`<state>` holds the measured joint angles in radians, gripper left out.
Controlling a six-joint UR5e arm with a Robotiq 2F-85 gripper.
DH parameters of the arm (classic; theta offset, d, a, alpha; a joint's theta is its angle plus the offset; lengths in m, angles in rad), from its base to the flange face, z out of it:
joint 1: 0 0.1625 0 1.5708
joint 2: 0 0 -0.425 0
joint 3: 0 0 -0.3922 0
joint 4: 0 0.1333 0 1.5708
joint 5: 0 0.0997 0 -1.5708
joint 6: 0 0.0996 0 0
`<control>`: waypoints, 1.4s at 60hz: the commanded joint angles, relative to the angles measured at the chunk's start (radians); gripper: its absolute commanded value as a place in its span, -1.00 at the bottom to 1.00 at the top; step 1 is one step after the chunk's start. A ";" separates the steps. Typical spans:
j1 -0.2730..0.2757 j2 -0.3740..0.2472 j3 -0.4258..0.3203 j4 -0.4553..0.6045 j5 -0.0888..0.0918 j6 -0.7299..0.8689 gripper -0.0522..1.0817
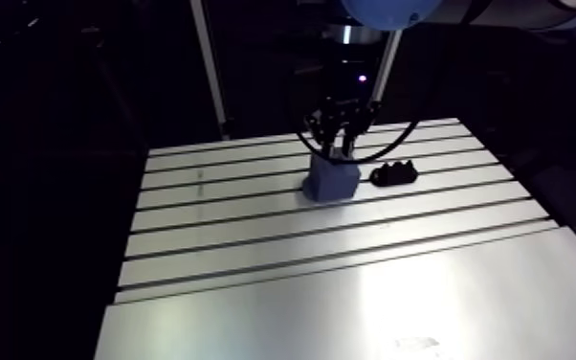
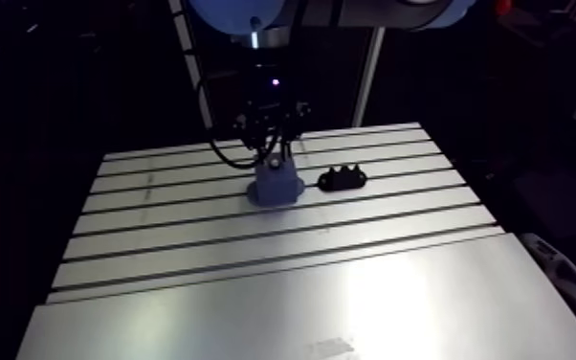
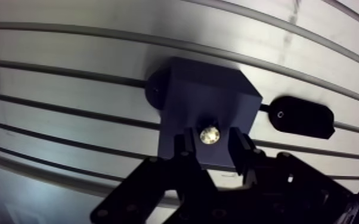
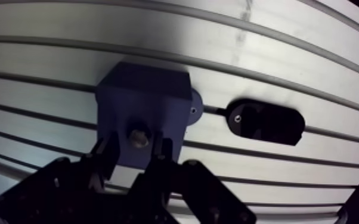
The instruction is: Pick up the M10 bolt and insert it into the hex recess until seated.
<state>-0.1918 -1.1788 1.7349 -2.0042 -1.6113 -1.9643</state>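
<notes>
The gripper (image 3: 210, 143), open around the M10 bolt (image 3: 210, 135) over the blue block (image 3: 212, 89), could jam it if its head meets the hex recess tilted or rotated.

You have the whole near half of the table (image 1: 349, 287) free, and the left side is open right to the far edge. Toward the far middle the blue block (image 1: 331, 179) stands up from the slots, with the gripper (image 3: 210, 142) directly above it. Just right of the block, apart from it, sits a low black fixture (image 1: 394, 174); the gap between them is narrow. Two uprights (image 1: 208, 67) rise behind the far edge.
</notes>
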 commanded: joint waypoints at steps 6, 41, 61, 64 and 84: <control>0.000 0.000 0.002 0.000 0.000 0.000 0.09; 0.000 0.000 0.012 0.000 0.000 0.001 0.14; 0.000 0.000 0.012 -0.002 0.000 0.001 0.16; 0.000 -0.001 0.012 -0.002 0.000 0.001 0.16; 0.000 -0.001 0.012 -0.002 0.000 0.001 0.17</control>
<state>-0.1918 -1.1799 1.7471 -2.0057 -1.6114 -1.9628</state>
